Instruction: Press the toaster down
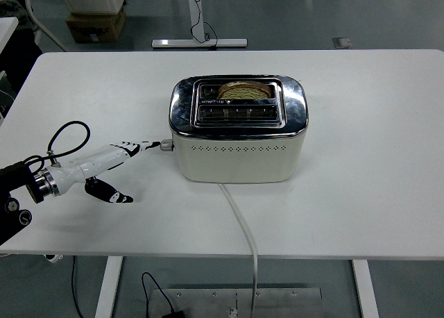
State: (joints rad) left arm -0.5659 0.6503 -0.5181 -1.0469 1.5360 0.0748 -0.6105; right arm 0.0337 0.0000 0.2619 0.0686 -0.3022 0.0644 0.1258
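Bread (243, 91) sunk in toaster (238, 129) rear slot; left hand (121, 155) spread beside lever (166, 145)

Nothing here can be read. The toaster (238, 128) carries a small dark strip of print between its two slots, just in front of the bread slice (244, 90), but it is too blurred to make out.

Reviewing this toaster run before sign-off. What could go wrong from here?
1. The left hand has its fingertips just off the lever; if the lever didn't latch, the bread, now sunk in the far slot, may pop up.
2. The cord trails over the table's near edge; a snag could drag the toaster.
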